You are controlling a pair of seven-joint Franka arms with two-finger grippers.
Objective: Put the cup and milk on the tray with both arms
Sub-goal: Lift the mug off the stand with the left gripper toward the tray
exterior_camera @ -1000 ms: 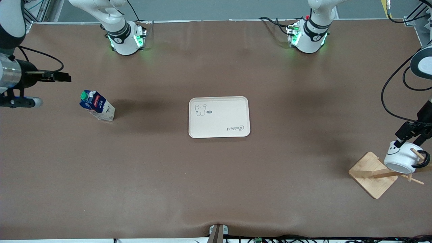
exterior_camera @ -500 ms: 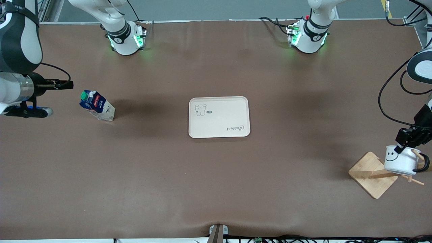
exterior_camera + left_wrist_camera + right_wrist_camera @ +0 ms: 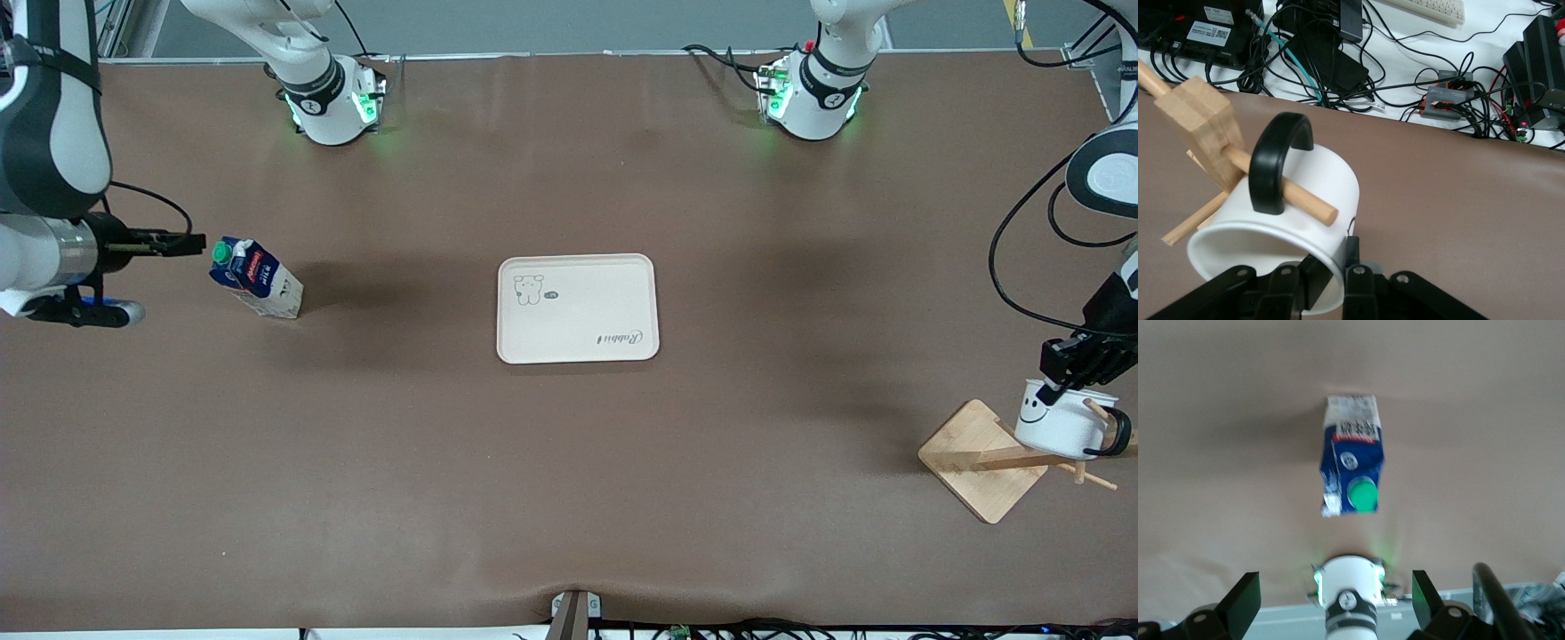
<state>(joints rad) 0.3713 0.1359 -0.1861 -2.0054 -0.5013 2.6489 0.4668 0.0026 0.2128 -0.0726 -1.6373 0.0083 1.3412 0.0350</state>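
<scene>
The left gripper [image 3: 1060,380] was down at the cup [image 3: 1062,425], its jaws clenched on the cup's rim, one finger inside and one outside in the left wrist view. The cup hung by its black handle [image 3: 1275,160] on a peg [image 3: 1281,185] of the wooden rack [image 3: 982,458], at the left arm's end of the bench [image 3: 569,498], well apart from the tray [image 3: 578,308]. To do this well, I judged the cup needed drawing out along the peg until the handle cleared its tip, not a straight lift that could tip the rack. The right gripper [image 3: 182,243] hung high above the bench, still well short of the milk [image 3: 256,277], jaws spread wide and holding nothing; the carton stood on the bench toward the right arm's end, apart from the tray. It wanted a square approach, jaws either side.
</scene>
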